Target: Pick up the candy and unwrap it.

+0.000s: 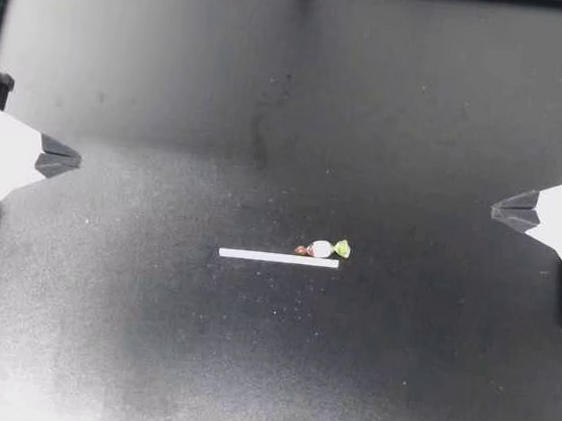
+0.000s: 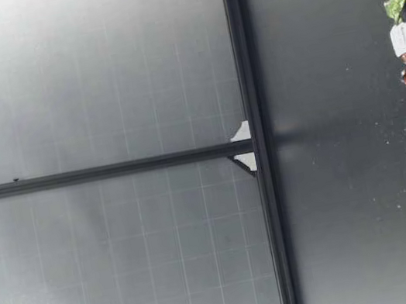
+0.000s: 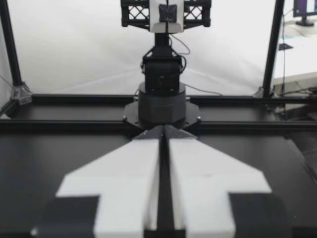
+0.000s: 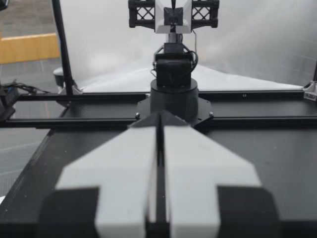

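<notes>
- The candy (image 1: 323, 247): crinkly twist wrap, white middle, green and brown ends; lies just beside a flat white strip (image 1: 278, 258).
- My left gripper (image 1: 77, 160) and my right gripper (image 1: 494, 209): tapered fingers closed together, well apart from it.

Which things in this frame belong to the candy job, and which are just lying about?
Belongs to the job:
- candy, wrapped, near the middle of the table
- left gripper, shut, at the table's side
- right gripper, shut, at the opposite side

Just lying about:
- white strip, flat beside the candy
</notes>
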Controlling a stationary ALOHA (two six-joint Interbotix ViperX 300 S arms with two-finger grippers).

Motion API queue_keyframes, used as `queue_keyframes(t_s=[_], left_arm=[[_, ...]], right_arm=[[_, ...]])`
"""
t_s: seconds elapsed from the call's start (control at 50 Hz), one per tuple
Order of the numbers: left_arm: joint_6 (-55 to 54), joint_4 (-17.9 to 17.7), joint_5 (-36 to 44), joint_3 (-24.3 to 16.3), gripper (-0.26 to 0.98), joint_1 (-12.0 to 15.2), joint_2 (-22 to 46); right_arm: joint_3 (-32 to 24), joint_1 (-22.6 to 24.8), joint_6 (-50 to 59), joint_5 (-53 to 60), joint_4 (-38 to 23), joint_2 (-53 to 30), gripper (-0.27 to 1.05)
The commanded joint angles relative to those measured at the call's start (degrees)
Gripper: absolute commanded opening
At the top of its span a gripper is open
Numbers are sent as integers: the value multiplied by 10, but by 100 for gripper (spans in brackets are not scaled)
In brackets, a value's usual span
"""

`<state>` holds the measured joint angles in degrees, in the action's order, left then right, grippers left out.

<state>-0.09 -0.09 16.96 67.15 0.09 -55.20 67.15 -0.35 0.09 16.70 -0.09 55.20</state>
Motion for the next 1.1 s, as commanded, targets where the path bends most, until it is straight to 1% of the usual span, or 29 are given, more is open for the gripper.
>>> queue_keyframes(t_s=[0.0,0.14,0.28,0.42,0.52,0.6,0.68,0.92,0.98,1.08], left_arm=[[7,-1,9,-2,-10,8,6],[8,-1,12,6,-13,8,7],[9,-1,28,13,-13,8,7],[13,-1,47,19,-13,8,7],[20,-1,49,22,-13,7,8],[23,-1,50,24,-13,8,8],[24,-1,49,25,-13,8,9],[24,-1,49,33,-13,8,11],[24,-1,50,33,-13,8,11],[24,-1,50,34,-13,8,11]], right_arm=[[-4,0,3,7,-1,-6,-14],[-10,-1,2,11,-1,-38,-15],[-36,-17,6,-4,-1,-112,-14],[-77,-35,4,-66,-1,-204,-12],[-107,-44,1,-122,-2,-263,-7],[-129,-46,-2,-162,-7,-306,-1],[-152,-47,-5,-198,-16,-346,10],[-196,-47,-5,-255,-26,-452,49],[-205,-47,-5,-265,-26,-477,53],[-225,-47,-5,-290,-26,-517,51]])
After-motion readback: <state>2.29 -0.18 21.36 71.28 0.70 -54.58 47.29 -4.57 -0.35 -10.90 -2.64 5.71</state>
